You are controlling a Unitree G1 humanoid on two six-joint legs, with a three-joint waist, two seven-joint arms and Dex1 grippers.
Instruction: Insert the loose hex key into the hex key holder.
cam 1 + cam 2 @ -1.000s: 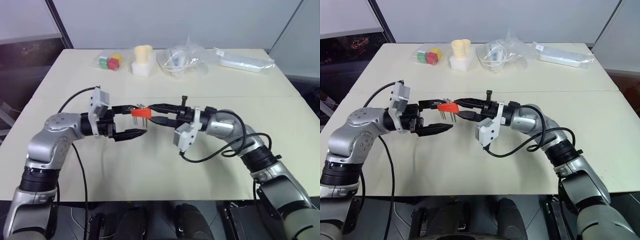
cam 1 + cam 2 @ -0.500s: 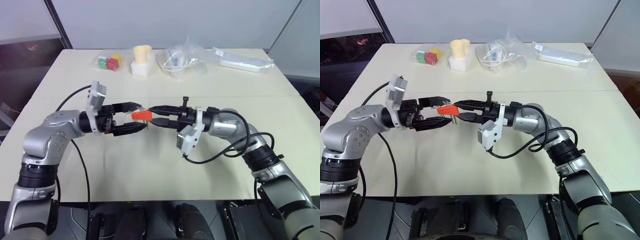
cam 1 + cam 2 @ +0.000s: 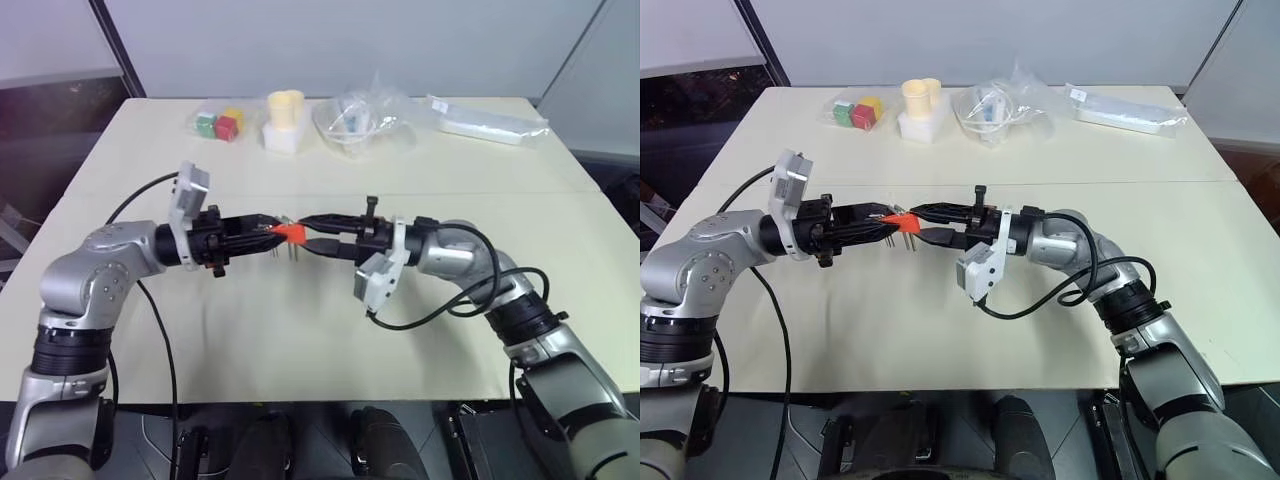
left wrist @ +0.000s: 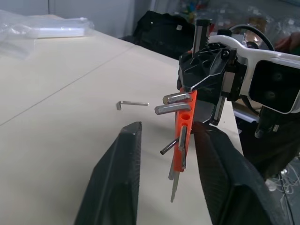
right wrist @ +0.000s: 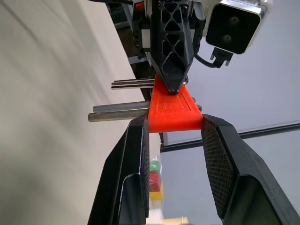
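Right gripper (image 3: 923,223): fingers clamped on one end of the hex key holder (image 3: 902,219), held in the air above the desk's (image 3: 300,330) middle.
Left gripper (image 3: 268,232): fingers narrowed around the holder's other end, meeting the right gripper tip to tip.
Loose hex key (image 4: 131,103): flat on the desk beyond the holder, untouched.
Far edge: bagged cubes (image 3: 218,124), yellow cups (image 3: 286,106), clear bags (image 3: 365,118).

Cream worktop (image 3: 300,330) standing against a pale grey wall (image 3: 330,45). A seam is crossing it; dark floor is showing alongside.
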